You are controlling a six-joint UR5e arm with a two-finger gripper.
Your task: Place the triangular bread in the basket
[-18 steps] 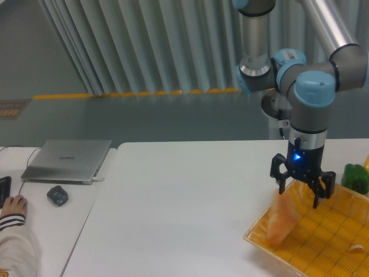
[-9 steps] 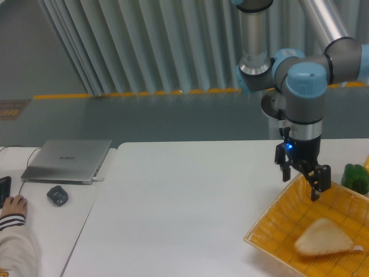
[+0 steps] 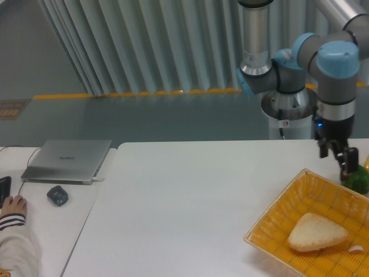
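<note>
The triangular bread (image 3: 316, 232) is a flat, pale golden-tan piece with rounded corners and a lighter, slightly matte top. It lies inside the basket (image 3: 277, 214), toward the front right part, flat on the weave. The basket is a shallow square tray of bright yellow lattice weave with a low raised rim, set cornerwise on the smooth white table (image 3: 184, 196). A tiny pale scrap (image 3: 357, 250) sits in the basket just right of the bread. A glossy green pepper (image 3: 360, 179) rests at the basket's far right edge. The gripper (image 3: 342, 157) hangs above the basket's back corner, well apart from the bread and holding nothing; seen nearly edge-on, its dark fingers are spread wide open. A silver closed laptop (image 3: 68, 160) and a dark mouse (image 3: 57, 195) lie at left.
</note>
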